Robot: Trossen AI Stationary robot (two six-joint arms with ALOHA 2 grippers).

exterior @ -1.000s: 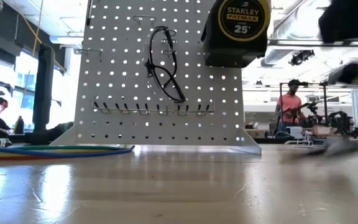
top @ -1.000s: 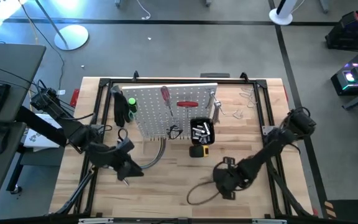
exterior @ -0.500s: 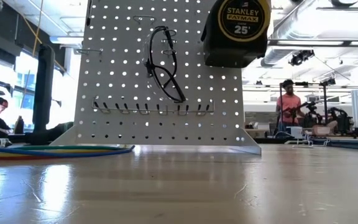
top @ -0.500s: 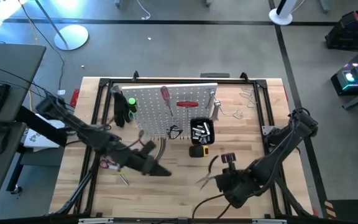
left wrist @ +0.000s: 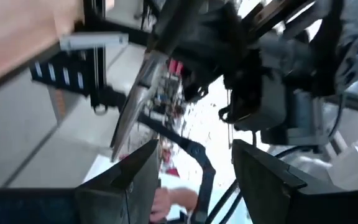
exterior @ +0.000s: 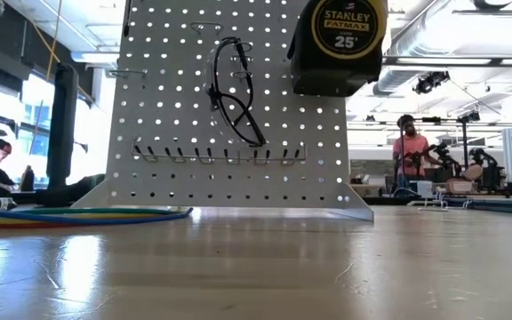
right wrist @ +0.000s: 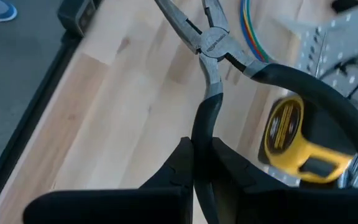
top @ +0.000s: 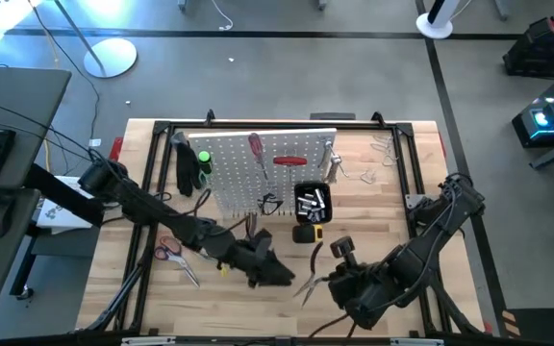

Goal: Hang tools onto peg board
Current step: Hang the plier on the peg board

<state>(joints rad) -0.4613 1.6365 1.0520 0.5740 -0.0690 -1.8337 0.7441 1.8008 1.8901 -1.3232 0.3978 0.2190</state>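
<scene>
The white peg board (top: 258,168) stands at the table's far middle. It carries a red-handled screwdriver (top: 256,147) and a black bin (top: 311,202); the yellow tape measure (top: 306,233) hangs on its front. In the low view the peg board (exterior: 176,133) has a black looped thing (exterior: 236,89) hanging on it. Red-handled scissors (top: 168,252) lie on the table at the left. My right gripper (top: 329,280) at the front middle is shut on black-handled pliers (top: 311,279). My left gripper (top: 279,276) is open and empty just left of the pliers' open jaws (left wrist: 135,106). My right gripper pinches one black handle of the pliers (right wrist: 202,134) between its two fingers, which lie along the handle. The other handle (right wrist: 316,93) curves free to the side. The pliers stick out ahead of the fingers toward the left arm, jaws (right wrist: 194,22) open, held off the table.
A bundle of coloured cables (exterior: 78,213) lies left of the board. Silver clamps and wrenches (top: 378,154) lie at the far right. A black metal frame (top: 421,173) rings the table. People sit in the room behind.
My left gripper has gone from over the scissors toward the table's right and near edge, up to the pliers; the scissors now lie uncovered. My right gripper has kept near the front middle and turned, so the pliers point toward the left arm.
</scene>
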